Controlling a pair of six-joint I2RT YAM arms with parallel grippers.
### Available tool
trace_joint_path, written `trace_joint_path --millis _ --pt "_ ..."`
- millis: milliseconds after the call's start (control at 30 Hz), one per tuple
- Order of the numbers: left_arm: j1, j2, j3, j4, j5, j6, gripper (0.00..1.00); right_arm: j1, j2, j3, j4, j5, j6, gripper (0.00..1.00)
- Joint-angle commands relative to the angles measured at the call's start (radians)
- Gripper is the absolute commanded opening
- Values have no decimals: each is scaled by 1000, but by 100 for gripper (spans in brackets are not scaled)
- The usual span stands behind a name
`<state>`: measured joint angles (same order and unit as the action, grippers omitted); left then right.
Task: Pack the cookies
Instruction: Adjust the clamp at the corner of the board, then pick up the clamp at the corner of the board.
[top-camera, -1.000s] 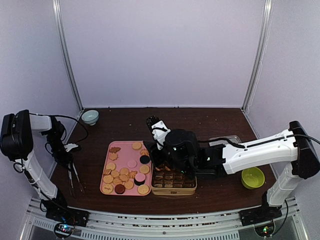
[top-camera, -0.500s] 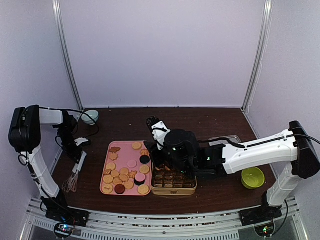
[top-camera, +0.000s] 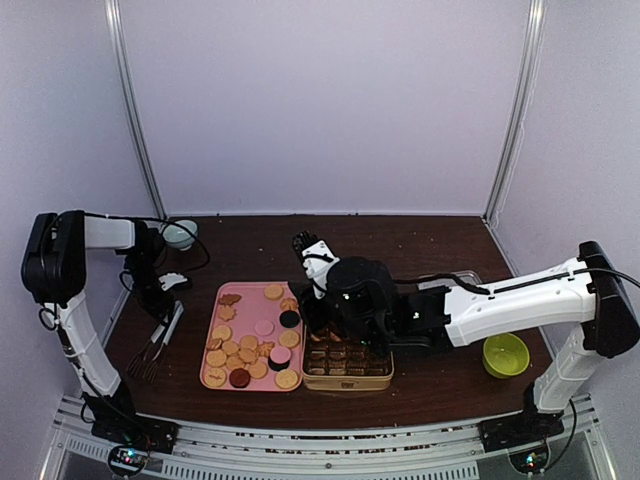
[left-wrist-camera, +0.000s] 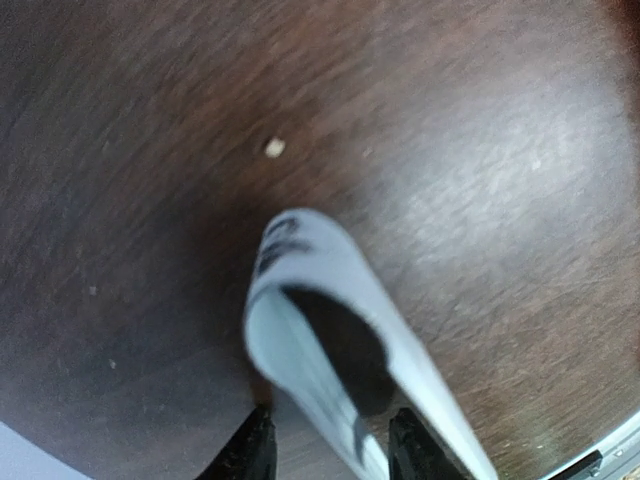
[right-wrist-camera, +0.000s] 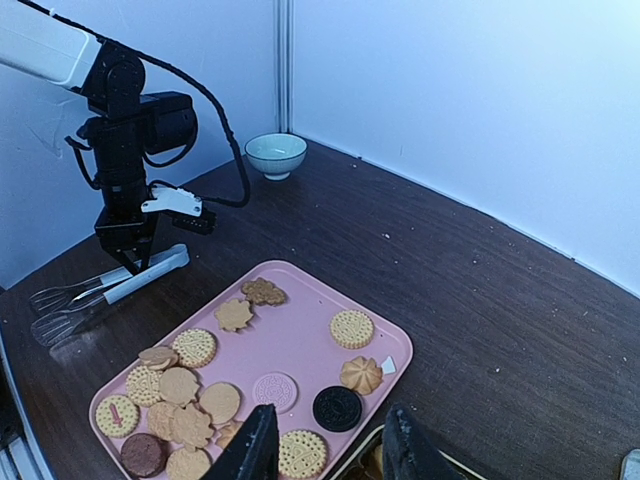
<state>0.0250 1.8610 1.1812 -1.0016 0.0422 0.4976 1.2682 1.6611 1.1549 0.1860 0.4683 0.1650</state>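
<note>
Many cookies (top-camera: 248, 348), mostly round and tan, with a few dark, pink and flower-shaped ones, lie on a pink tray (top-camera: 247, 305); they also show in the right wrist view (right-wrist-camera: 200, 395) on the tray (right-wrist-camera: 300, 310). More cookies fill a gold tin (top-camera: 347, 384) right of the tray. My right gripper (top-camera: 312, 325) (right-wrist-camera: 330, 450) is open and empty, hovering over the tray's right edge by the tin. My left gripper (top-camera: 163, 300) (left-wrist-camera: 332, 448) (right-wrist-camera: 138, 262) is left of the tray, open around metal tongs (top-camera: 160, 340) (left-wrist-camera: 320, 300) (right-wrist-camera: 100, 288) near their handle end.
A small pale bowl (top-camera: 180, 234) (right-wrist-camera: 276, 155) stands at the back left. A green bowl (top-camera: 505, 355) sits at the front right. A metal tray (top-camera: 460, 279) lies behind the right arm. Frame posts and walls close in the table.
My left gripper has moved right and a little back, taking the tongs' handle with it; the tongs have swung from straight to slanted, nearer the tray. The right arm has not moved.
</note>
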Motion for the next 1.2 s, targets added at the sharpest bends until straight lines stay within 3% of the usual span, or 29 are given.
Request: trace_joint_path --millis 0,300,467,600,733,900,1033,1167 --pt "2 -87 -65 11 -43 22 44 3 11 28 -12 22 7 36" --pt "17 -226 -269 29 -106 56 48 3 18 36 -14 20 7 36" --pt "50 -235 -291 42 -89 54 45 3 16 34 -12 20 10 36" --pt "52 -226 -302 47 -65 60 37 3 9 34 -16 20 15 35" --pt "52 -223 -307 51 -19 62 19 3 5 28 -14 20 28 35" --pt "50 -258 -230 -12 72 87 2 3 0 32 -8 -2 45 35" --pt "24 -312 -93 -120 195 106 0 1 -8 48 -6 -40 57 37" --pt "-40 -364 49 -248 377 136 0 -13 -31 46 21 -125 89 46"
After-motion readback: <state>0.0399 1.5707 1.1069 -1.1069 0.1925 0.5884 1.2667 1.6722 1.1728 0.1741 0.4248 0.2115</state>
